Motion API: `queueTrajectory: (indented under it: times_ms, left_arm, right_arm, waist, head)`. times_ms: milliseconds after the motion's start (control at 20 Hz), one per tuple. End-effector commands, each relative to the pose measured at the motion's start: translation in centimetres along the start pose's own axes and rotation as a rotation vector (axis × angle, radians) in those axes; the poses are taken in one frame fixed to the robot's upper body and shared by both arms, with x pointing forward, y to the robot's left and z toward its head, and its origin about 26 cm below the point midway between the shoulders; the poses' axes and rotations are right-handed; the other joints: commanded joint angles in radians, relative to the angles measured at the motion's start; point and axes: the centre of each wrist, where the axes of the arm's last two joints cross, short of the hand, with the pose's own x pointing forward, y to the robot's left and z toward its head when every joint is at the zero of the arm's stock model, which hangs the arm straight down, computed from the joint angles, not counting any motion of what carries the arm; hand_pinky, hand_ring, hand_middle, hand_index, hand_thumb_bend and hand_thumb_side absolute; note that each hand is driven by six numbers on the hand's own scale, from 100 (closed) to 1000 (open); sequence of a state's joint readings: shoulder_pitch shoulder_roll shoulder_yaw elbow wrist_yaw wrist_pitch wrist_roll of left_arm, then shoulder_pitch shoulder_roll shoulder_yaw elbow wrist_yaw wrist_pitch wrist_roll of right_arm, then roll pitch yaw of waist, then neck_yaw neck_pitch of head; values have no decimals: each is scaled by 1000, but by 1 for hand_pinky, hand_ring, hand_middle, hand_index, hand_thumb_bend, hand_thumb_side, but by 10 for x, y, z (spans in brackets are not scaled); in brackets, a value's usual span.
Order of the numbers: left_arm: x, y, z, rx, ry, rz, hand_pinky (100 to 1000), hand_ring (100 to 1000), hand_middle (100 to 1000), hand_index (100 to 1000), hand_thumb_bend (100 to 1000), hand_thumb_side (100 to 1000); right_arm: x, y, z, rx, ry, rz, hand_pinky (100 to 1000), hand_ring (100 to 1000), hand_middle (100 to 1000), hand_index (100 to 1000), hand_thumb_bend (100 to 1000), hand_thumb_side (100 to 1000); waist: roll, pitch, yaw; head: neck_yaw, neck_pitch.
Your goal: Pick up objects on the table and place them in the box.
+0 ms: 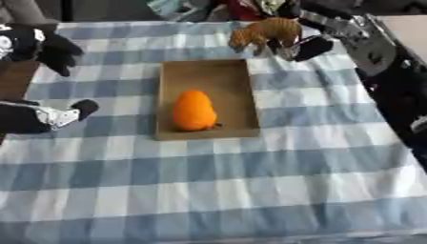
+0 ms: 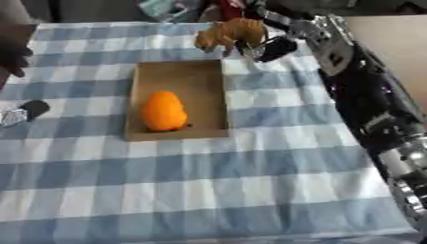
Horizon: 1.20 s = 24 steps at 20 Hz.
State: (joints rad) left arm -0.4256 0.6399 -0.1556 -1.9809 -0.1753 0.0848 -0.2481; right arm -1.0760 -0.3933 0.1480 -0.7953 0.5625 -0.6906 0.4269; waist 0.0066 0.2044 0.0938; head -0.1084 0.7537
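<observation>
An open cardboard box [image 1: 205, 71] lies flat in the middle of the table, and an orange rounded object [image 1: 194, 110] rests inside its near half. A striped orange toy tiger [image 1: 267, 31] hangs just beyond the box's far right corner. My right hand [image 1: 313, 46] is shut on it, with the arm [image 2: 359, 90] coming in from the right. My left hand [image 1: 43, 45] shows at the left edge, fingers relaxed and holding nothing. A black and silver part of it [image 1: 60, 114] is held above the cloth, left of the box.
A blue and white checked cloth [image 1: 250, 181] covers the table and stretches wide in front of the box. Mixed clutter [image 1: 192, 9] lines the far edge. A bare wooden surface [image 2: 383, 28] shows at the upper right.
</observation>
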Motion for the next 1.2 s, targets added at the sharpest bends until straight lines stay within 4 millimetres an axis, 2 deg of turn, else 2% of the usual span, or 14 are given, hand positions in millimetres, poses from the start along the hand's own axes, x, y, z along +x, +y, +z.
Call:
queueTrajectory:
  times_ms: [50,400,750,1000,1200]
  left_arm:
    - [10,9,-5,29,-62,-5,619,538,536,708,541,100]
    - [18,9,-14,36,-122,20,620,538,536,708,541,100]
    - [22,8,-19,39,-151,37,620,538,536,708,542,100]
    - [22,6,-19,40,-151,49,620,539,537,708,543,100]
    - [21,6,-19,42,-145,48,621,539,537,708,543,100]
  right_arm:
    - [5,-9,-13,6,-12,20,549,555,495,555,100,352]
    - [12,13,-34,45,-9,5,552,563,502,566,100,404]
    - [17,40,-46,89,-6,-15,570,588,528,599,100,482]
    - [19,58,-49,128,-10,-27,623,648,591,682,118,538]
    - [17,64,-46,156,1,-21,661,708,655,727,151,571]
  waist:
    - [-1,-17,13]
    - [-6,-3,53]
    - [-3,6,68]
    - [-1,9,66]
    - [-2,10,62]
  head:
    - [-22,-14]
    - [-52,-22]
    - [-62,-29]
    - [-60,-29]
    - [-60,-31]
